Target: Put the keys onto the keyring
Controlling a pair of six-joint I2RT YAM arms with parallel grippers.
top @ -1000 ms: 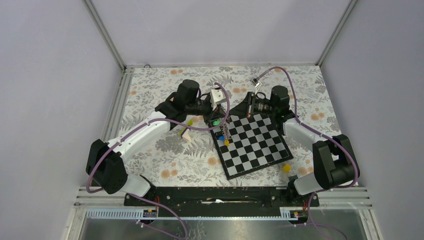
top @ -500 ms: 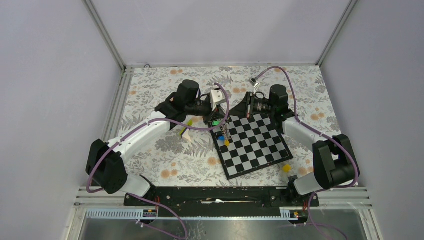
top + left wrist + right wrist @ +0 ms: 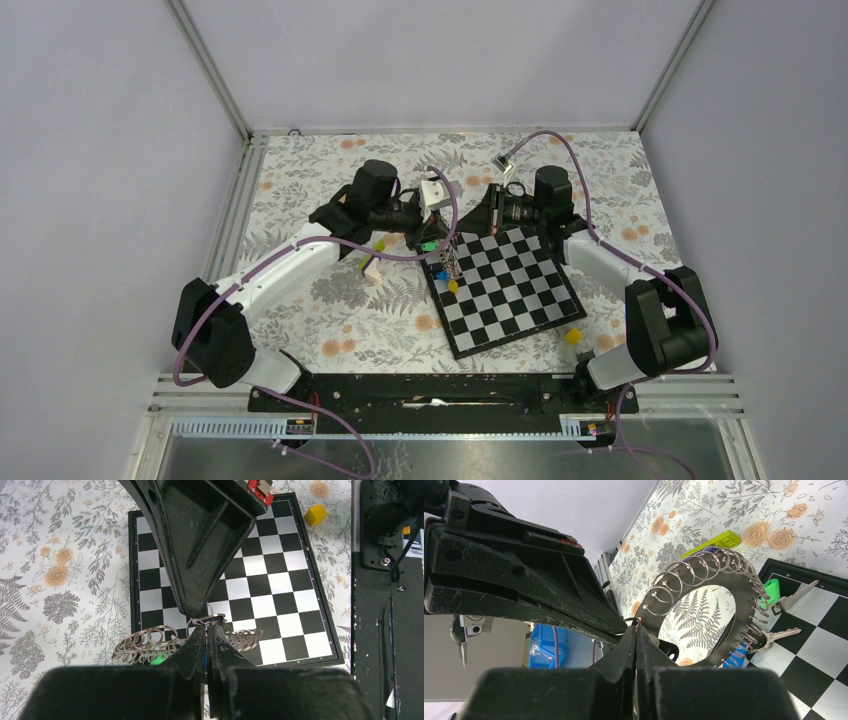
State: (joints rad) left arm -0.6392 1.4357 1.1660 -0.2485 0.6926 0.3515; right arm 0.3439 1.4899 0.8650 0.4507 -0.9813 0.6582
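Handling, as we judge it:
- The keyring (image 3: pixel 724 574) is stiff metal and probably light. Its flat band is smooth and likely slippery.
- The rim carries many thin wire loops that can spring or twist under a pinch.
- The band is the best place to hold it steady. A single loop is the place to hold only when working a key onto it.
- The keys (image 3: pixel 770 591) are small and light. Their plastic heads give better purchase than the thin blades.

Where things are:
- The keyring stands tilted up over the far-left corner of the chessboard (image 3: pixel 510 290), and the floral worktop (image 3: pixel 330 320) shows through its hole.
- A green-headed key, a blue-headed key and a bare blade sit against its lower rim. They may be hooked to the loops, but we cannot tell.

Left end effector (image 3: pixel 207 630): the jaws are fully closed, pinching a small wire loop at the rim.

Right end effector (image 3: pixel 636 630): the jaws are also fully closed, and the tip meets the left one at that same loop. We cannot tell whether it grips the wire or only presses against it.
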